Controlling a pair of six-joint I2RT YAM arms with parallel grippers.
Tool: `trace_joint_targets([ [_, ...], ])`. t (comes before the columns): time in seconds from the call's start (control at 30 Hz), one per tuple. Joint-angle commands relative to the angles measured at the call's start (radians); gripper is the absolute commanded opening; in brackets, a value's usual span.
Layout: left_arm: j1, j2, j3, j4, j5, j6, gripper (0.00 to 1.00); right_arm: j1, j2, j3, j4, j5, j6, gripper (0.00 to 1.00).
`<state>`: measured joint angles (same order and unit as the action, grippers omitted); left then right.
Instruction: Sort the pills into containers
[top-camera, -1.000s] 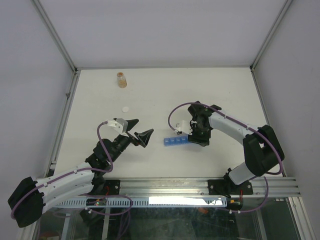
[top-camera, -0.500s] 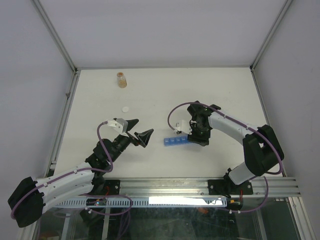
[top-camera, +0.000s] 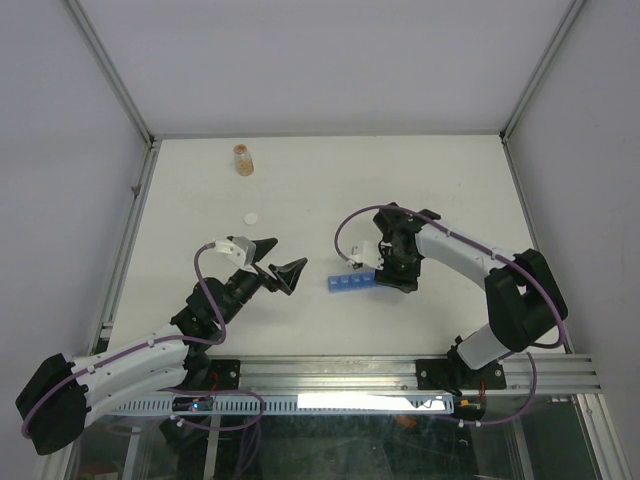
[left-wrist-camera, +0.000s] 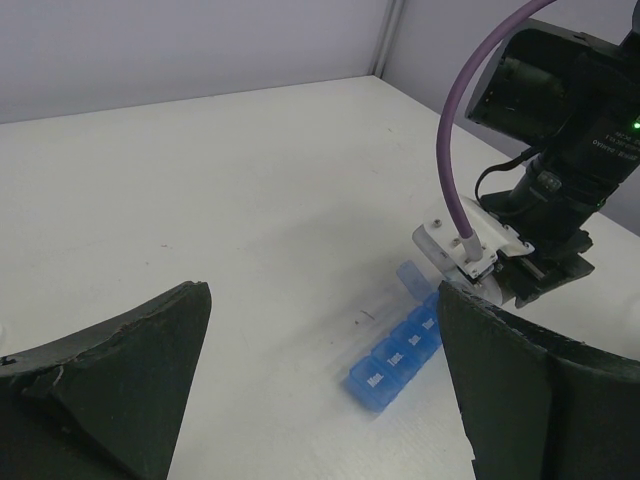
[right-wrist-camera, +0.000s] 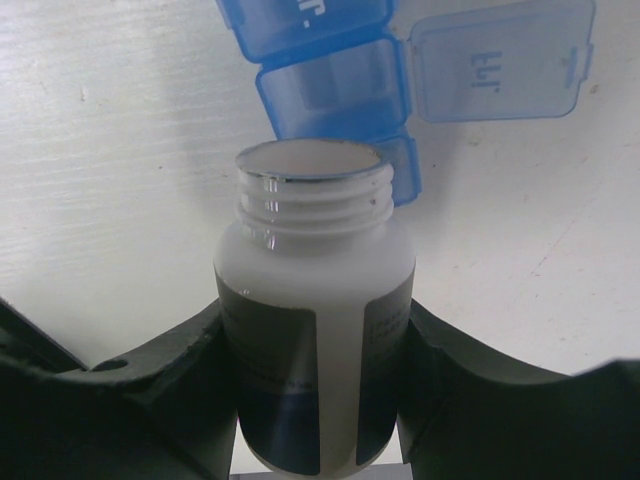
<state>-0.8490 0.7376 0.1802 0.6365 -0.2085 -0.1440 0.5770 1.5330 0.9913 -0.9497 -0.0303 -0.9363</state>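
The right claw, clamped on an uncapped white bottle, holds its mouth over the three-o'clock end of the containers, a strip lying nine-to-three on the tabletop; the left claw hovers spread wide at nine.

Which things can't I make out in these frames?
- Contents of the white bottle: the right wrist view sees its mouth nearly edge-on.
- Nearest compartment of the containers: hidden by the bottle's neck in the right wrist view, and by the right gripper in the top view.
- The small white disc: too small in the top view to identify.
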Motion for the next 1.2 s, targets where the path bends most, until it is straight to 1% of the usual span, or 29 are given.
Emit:
trace_joint_targets([
  [0.0,0.007,-0.006,-0.003,0.05,0.0,0.012,0.99,0.011,-0.011,0.048,-0.04,-0.029,0.018,0.0],
  [0.03,0.008,-0.005,-0.004,0.052,-0.003,0.01,0.99,0.011,-0.03,0.016,0.028,0.02,0.002,0.0],
  [0.07,0.007,-0.002,-0.002,0.051,-0.004,0.01,0.99,0.011,-0.032,-0.006,0.038,0.061,-0.007,0.0],
  [0.13,0.007,0.001,0.001,0.045,0.003,0.012,0.99,0.011,0.007,0.058,-0.05,-0.007,0.022,0.0],
  [0.17,0.007,-0.001,0.0,0.047,0.001,0.012,0.99,0.012,0.002,0.046,-0.029,-0.011,0.021,0.0],
  [0.2,0.008,-0.001,-0.002,0.049,-0.001,0.011,0.99,0.012,-0.015,0.016,0.012,0.029,0.008,0.0],
  [0.23,0.008,0.0,0.0,0.051,-0.001,0.011,0.99,0.013,-0.01,0.012,0.017,0.063,0.001,0.0],
  [0.3,0.008,0.001,0.002,0.046,0.002,0.013,0.99,0.018,0.009,0.073,-0.069,-0.013,0.03,0.0],
  [0.33,0.008,-0.003,0.0,0.048,0.001,0.011,0.99,0.02,-0.007,0.058,-0.047,-0.017,0.029,0.0],
  [0.37,0.008,-0.003,-0.002,0.05,-0.001,0.011,0.99,0.02,-0.022,0.023,0.006,0.031,0.013,0.0],
  [0.4,0.007,0.0,-0.001,0.05,-0.002,0.012,0.99,0.02,-0.016,0.01,0.017,0.076,0.009,0.0],
  [0.47,0.007,0.002,0.003,0.046,0.004,0.014,0.99,0.021,0.014,0.069,-0.067,0.01,0.039,0.0],
  [0.5,0.007,-0.001,0.0,0.047,0.003,0.014,0.99,0.026,0.002,0.06,-0.051,-0.001,0.035,0.0],
  [0.57,0.007,0.0,0.001,0.049,0.0,0.013,0.99,0.029,-0.017,0.012,0.017,0.073,0.017,0.0],
  [0.63,0.008,-0.001,0.001,0.044,0.004,0.015,0.99,0.031,0.013,0.068,-0.067,0.004,0.045,0.0],
  [0.67,0.007,-0.006,-0.002,0.047,0.002,0.013,0.99,0.032,0.002,0.051,-0.041,0.008,0.04,0.0],
  [0.7,0.008,-0.007,-0.004,0.05,-0.001,0.011,0.99,0.032,-0.016,0.019,0.003,0.052,0.024,0.0],
  [0.73,0.007,-0.004,-0.002,0.05,-0.002,0.011,0.99,0.032,-0.015,0.018,0.001,0.077,0.019,0.0],
  [0.8,0.008,-0.004,-0.002,0.046,0.004,0.013,0.99,0.032,0.009,0.067,-0.066,0.011,0.043,0.0],
  [0.83,0.008,-0.006,-0.003,0.048,0.001,0.011,0.99,0.033,-0.003,0.05,-0.039,0.02,0.036,0.0],
  [0.87,0.008,-0.007,-0.003,0.05,-0.001,0.011,0.99,0.032,-0.019,0.016,0.01,0.063,0.019,0.0],
  [0.9,0.008,-0.004,-0.002,0.049,0.0,0.012,0.99,0.031,-0.013,0.008,0.017,0.096,0.011,0.0],
  [0.97,0.008,-0.005,-0.002,0.046,0.003,0.015,0.99,0.031,0.015,0.06,-0.056,0.03,0.039,0.0],
  [1.0,0.008,-0.009,-0.004,0.048,0.001,0.012,0.99,0.034,0.004,0.052,-0.039,0.027,0.041,0.0],
  [1.03,0.008,-0.01,-0.006,0.051,-0.001,0.011,0.99,0.034,-0.009,0.03,-0.001,0.054,0.027,0.0],
  [1.07,0.008,-0.009,-0.006,0.051,-0.002,0.011,0.99,0.036,-0.005,0.026,0.002,0.081,0.028,0.0],
  [1.13,0.007,-0.009,-0.005,0.049,0.003,0.012,0.99,0.043,0.004,0.082,-0.072,0.005,0.055,0.0],
  [1.17,0.008,-0.01,-0.007,0.05,0.001,0.012,0.99,0.045,-0.015,0.07,-0.048,0.005,0.042,0.0],
])
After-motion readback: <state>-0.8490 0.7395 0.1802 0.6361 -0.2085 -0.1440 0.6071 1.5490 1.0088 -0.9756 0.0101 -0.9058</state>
